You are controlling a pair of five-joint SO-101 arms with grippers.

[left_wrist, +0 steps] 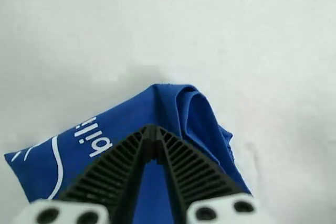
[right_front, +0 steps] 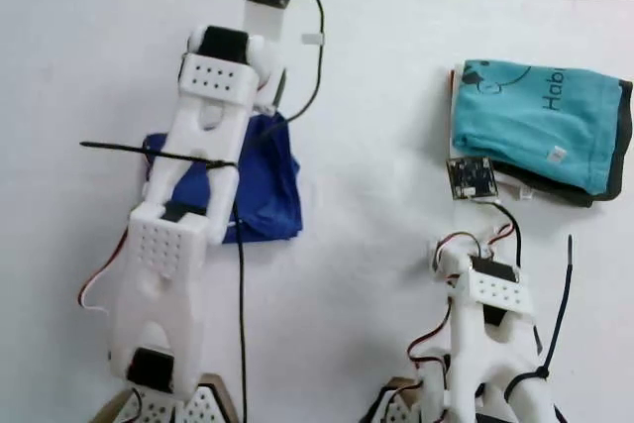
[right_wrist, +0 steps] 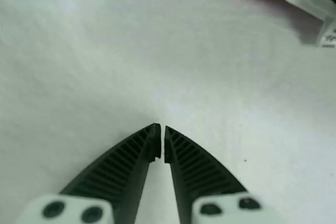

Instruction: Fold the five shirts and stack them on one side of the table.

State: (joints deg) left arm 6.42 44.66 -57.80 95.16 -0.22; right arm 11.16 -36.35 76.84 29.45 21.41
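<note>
Your left claw has its jaws brought together at the tips, directly over the blue shirt. Whether a pinch of cloth is caught between them cannot be told.

Treat that shirt as light, soft and limp. It will likely sag and fall open if you lift a single layer, and it should slide easily on the smooth table. Your best hold is probably the thick rumpled fold just beyond the tips, where you can bite through every layer at once.

The shirt is deep blue, with white lettering and a curved white line showing beside the claw. It is gathered into a rough, uneven bundle. One corner pokes out past the tips and loose ridges run along that edge, so it looks only partly folded.

Well apart from this, your right claw is closed down to a hairline slit. It holds nothing and hangs over bare table. Just beyond it lies the stack, with a teal shirt on top and a dark one beneath. Red and white edges of the stack show past the right claw's tips.
</note>
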